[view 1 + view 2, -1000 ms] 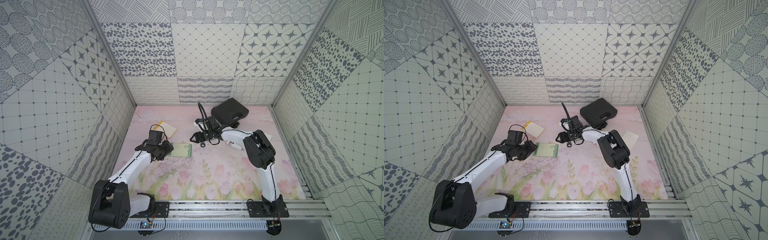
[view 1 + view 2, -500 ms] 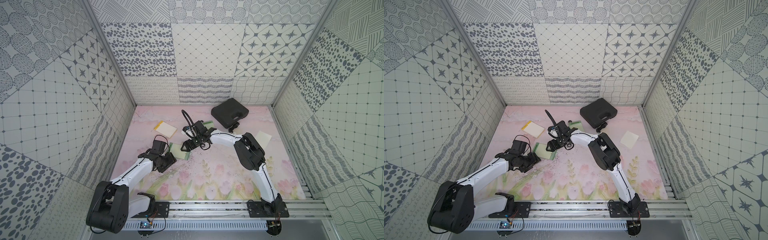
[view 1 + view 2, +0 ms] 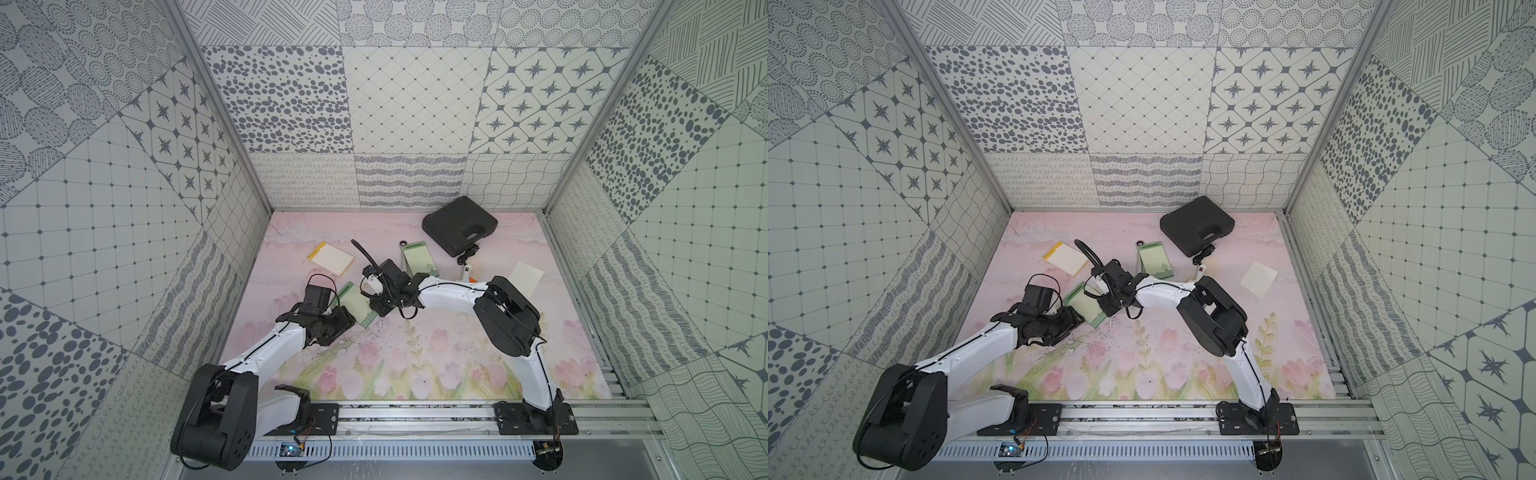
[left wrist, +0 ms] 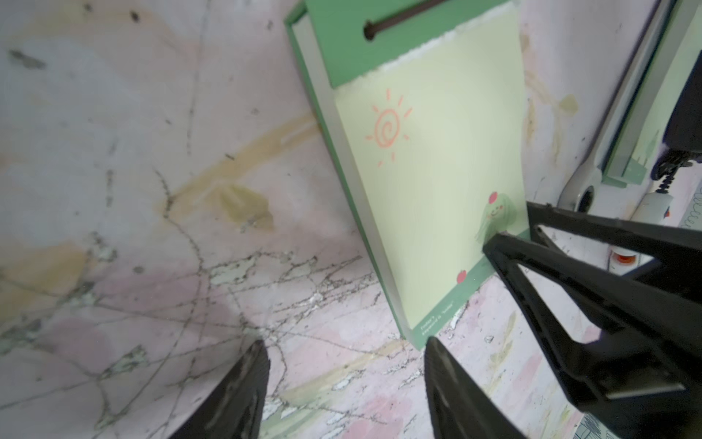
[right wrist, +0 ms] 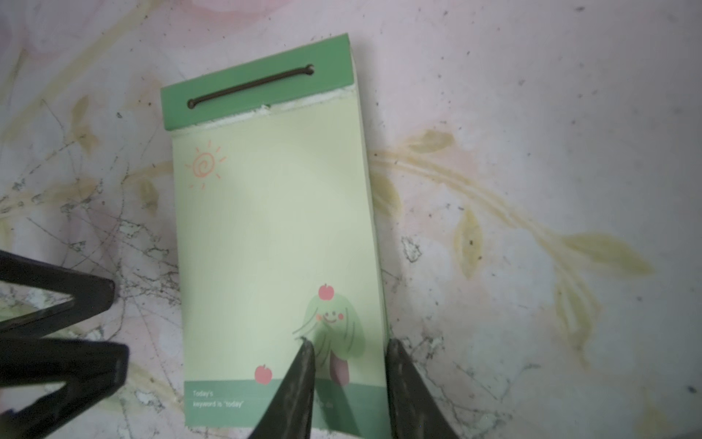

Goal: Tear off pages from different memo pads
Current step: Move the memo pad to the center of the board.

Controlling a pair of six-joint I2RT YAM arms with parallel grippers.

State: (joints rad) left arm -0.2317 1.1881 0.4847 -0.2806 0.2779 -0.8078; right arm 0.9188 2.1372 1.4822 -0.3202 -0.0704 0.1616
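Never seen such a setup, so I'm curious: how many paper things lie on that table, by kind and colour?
Green memo pads: 2
Cream-white memo pad: 1
Loose cream-white page: 1
Total: 4

Left arm (image 3: 266, 345) and right arm (image 3: 449, 297) low, wrists close (jaws parted, right's narrower)

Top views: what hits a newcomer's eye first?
The right tool and left tool meet at the pale green rectangular memo pad left of centre: the right straddles its corner by the tree picture, the left stands open just off its bottom corner. A black plastic case sits at the back, a loose cream paper sheet near the right wall.
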